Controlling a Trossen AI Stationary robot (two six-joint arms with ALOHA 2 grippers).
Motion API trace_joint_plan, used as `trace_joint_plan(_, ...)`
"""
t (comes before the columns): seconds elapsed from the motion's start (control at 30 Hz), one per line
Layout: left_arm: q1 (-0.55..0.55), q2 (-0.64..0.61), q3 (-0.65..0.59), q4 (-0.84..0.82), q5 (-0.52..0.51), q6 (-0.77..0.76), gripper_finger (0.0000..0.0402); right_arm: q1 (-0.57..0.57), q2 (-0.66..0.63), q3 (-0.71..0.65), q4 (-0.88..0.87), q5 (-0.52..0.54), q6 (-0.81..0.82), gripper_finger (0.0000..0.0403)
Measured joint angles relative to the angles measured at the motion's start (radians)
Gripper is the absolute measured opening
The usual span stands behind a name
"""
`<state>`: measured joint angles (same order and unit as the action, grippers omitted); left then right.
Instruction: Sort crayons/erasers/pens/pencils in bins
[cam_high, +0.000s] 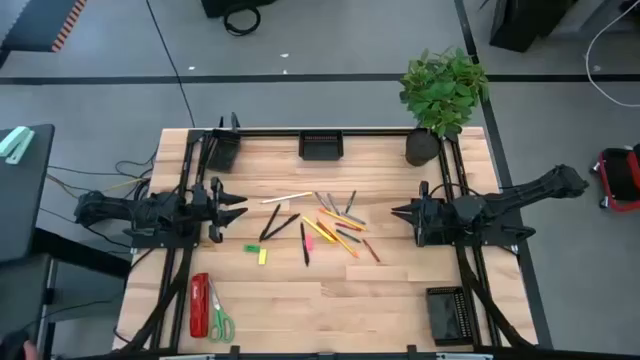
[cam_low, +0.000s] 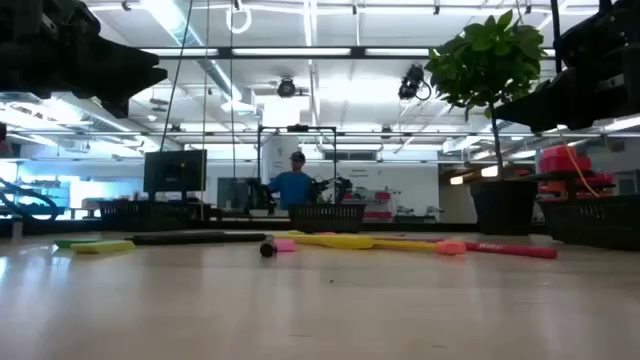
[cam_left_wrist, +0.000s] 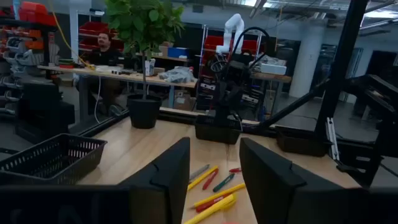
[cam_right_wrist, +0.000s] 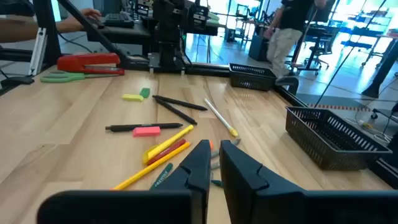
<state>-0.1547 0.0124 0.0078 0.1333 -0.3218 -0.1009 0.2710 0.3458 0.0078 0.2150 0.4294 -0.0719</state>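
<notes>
Pens, pencils, crayons and erasers lie scattered flat on the wooden table's middle. There are black pens (cam_high: 270, 222), a white pen (cam_high: 287, 198), yellow pencils (cam_high: 335, 232), a red crayon (cam_high: 371, 250), and a yellow eraser (cam_high: 263, 256), a green eraser (cam_high: 250, 247) and a pink eraser (cam_high: 308, 243). Black mesh bins stand at the far left (cam_high: 222, 152), the far middle (cam_high: 322, 146) and the near right (cam_high: 447, 313). My left gripper (cam_high: 238, 210) hovers open, left of the pile. My right gripper (cam_high: 395, 212) hovers right of the pile, empty, its fingers almost together.
A red stapler (cam_high: 199, 305) and green-handled scissors (cam_high: 220, 318) lie near the front left corner. A potted plant (cam_high: 422, 148) stands at the far right. A dark frame runs along the table's edges. People show in the room beyond.
</notes>
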Motion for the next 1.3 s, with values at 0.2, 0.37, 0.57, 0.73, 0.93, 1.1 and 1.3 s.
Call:
trace_joint_plan(0.2, 0.0, 0.0, 0.0, 0.0, 0.0, 0.0, 0.0142, 0.0, 0.0, 0.0, 0.0, 0.0, 0.0, 0.0041)
trace_joint_plan(0.37, 0.0, 0.0, 0.0, 0.0, 0.0, 0.0, 0.014, 0.0, 0.0, 0.0, 0.0, 0.0, 0.0, 0.0041)
trace_joint_plan(0.57, 0.0, 0.0, 0.0, 0.0, 0.0, 0.0, 0.0146, 0.0, 0.0, 0.0, 0.0, 0.0, 0.0, 0.0041)
trace_joint_plan(0.73, 0.0, 0.0, 0.0, 0.0, 0.0, 0.0, 0.0151, 0.0, 0.0, 0.0, 0.0, 0.0, 0.0, 0.0041)
trace_joint_plan(0.93, 0.0, 0.0, 0.0, 0.0, 0.0, 0.0, 0.0147, 0.0, 0.0, 0.0, 0.0, 0.0, 0.0, 0.0041)
trace_joint_plan(1.1, 0.0, 0.0, 0.0, 0.0, 0.0, 0.0, 0.0141, 0.0, 0.0, 0.0, 0.0, 0.0, 0.0, 0.0041)
trace_joint_plan(1.3, 0.0, 0.0, 0.0, 0.0, 0.0, 0.0, 0.0141, 0.0, 0.0, 0.0, 0.0, 0.0, -0.002, 0.0041)
